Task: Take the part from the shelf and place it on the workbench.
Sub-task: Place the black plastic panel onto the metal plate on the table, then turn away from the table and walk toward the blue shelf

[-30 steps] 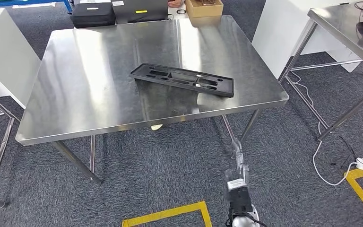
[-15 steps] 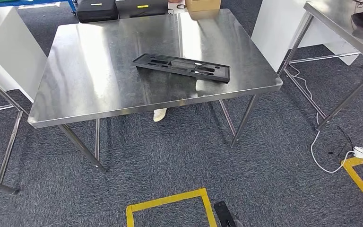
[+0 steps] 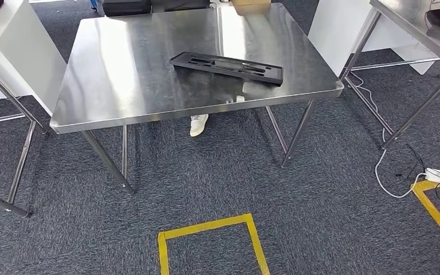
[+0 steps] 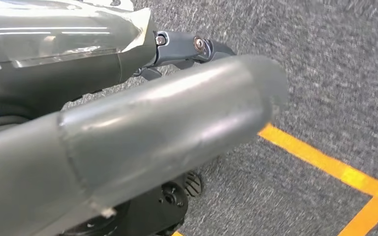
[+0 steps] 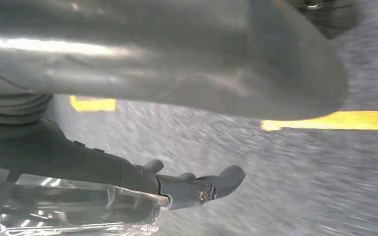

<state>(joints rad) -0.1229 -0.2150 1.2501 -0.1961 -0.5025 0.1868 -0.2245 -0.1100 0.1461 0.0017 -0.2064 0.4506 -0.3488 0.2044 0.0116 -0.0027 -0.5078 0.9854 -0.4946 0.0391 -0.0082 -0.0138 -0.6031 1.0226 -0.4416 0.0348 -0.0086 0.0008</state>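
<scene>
The part (image 3: 227,67), a long flat black plastic frame with cut-outs, lies on the steel workbench (image 3: 126,69), toward its right half and near the front edge. Nothing touches it. My left hand (image 4: 177,98) hangs over the grey carpet, its thick grey thumb (image 4: 167,123) apart from its dark fingers (image 4: 187,46), with nothing in it. My right hand (image 5: 177,123) also hangs above the carpet, its thumb (image 5: 177,54) away from the outstretched dark fingers (image 5: 197,187), holding nothing.
A person's white shoe (image 3: 199,124) shows under the workbench. Yellow floor tape (image 3: 206,229) marks a box on the carpet in front. A second steel table (image 3: 412,23) stands at the right, with cables and a power strip (image 3: 438,175) beneath. A white cabinet (image 3: 11,51) stands at the left.
The whole view has shifted: the workbench now sits higher and farther, so the camera has moved back. My right arm has left the bottom of the head view. The part lies where it was.
</scene>
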